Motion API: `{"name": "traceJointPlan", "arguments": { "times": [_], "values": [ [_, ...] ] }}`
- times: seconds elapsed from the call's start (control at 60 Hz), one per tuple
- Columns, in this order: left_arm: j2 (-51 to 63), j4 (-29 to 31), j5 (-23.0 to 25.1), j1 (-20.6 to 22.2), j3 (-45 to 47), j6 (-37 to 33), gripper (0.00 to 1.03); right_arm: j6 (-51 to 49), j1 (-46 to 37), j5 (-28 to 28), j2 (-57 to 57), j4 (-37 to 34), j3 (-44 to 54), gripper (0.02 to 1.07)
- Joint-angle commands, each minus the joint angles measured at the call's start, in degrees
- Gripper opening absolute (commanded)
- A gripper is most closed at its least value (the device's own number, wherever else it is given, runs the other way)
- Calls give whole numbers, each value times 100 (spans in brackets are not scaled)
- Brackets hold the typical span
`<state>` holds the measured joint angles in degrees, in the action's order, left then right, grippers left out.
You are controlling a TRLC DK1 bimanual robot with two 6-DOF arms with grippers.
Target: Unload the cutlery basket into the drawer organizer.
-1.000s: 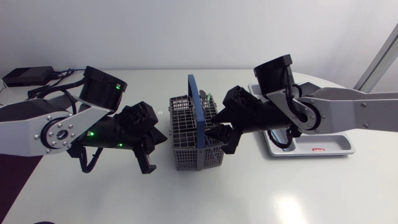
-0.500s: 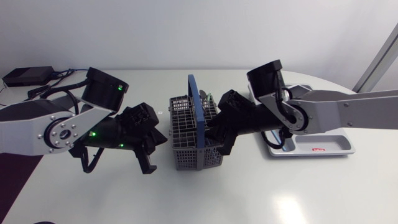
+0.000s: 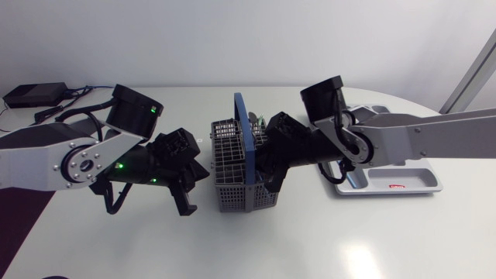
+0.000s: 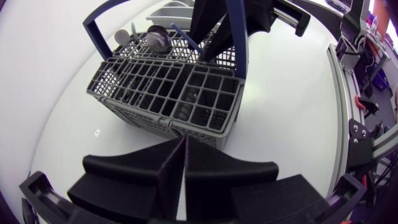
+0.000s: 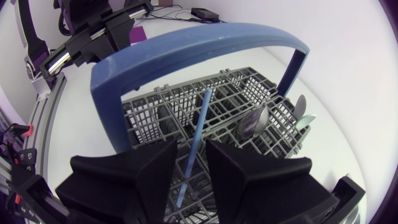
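Basket [image 3: 229,157] left of organizer [image 3: 419,177] (spoons [image 5: 254,122] inside)

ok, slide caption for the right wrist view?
Right arm's jaws, open, straddle a blue utensil handle standing in the grey cutlery basket, under its carry handle.

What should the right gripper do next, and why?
Probably close the right gripper on the blue utensil handle: it stands upright in the basket, between the open fingers, which do not yet seem to touch it.

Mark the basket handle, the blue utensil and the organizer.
basket handle [image 5: 199,45], right wrist view, top of arch
blue utensil [image 5: 197,134], right wrist view, mid-shaft
organizer [image 3: 422,180], head view, bare compartment floor
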<state>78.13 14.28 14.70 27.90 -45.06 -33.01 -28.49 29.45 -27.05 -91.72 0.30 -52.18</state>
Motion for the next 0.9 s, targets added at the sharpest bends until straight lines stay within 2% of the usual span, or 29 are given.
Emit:
{"name": "traceJointPlan", "arguments": {
  "times": [0.0, 0.117, 0.65, 0.883],
  "values": [
    [124, -48, -2, 31, -170, 58, 18, 72, 78, -37, -171, 129, -125, 26],
    [141, -48, -11, 31, -188, 58, 18, 98, 87, -46, -171, 208, -90, 11],
    [185, -75, -20, 93, -188, 85, 18, 318, -168, -292, 155, 322, 165, 9],
    [176, -75, -37, 110, -188, 93, 18, 608, -388, -600, 163, 410, 156, 9]
  ]
}}
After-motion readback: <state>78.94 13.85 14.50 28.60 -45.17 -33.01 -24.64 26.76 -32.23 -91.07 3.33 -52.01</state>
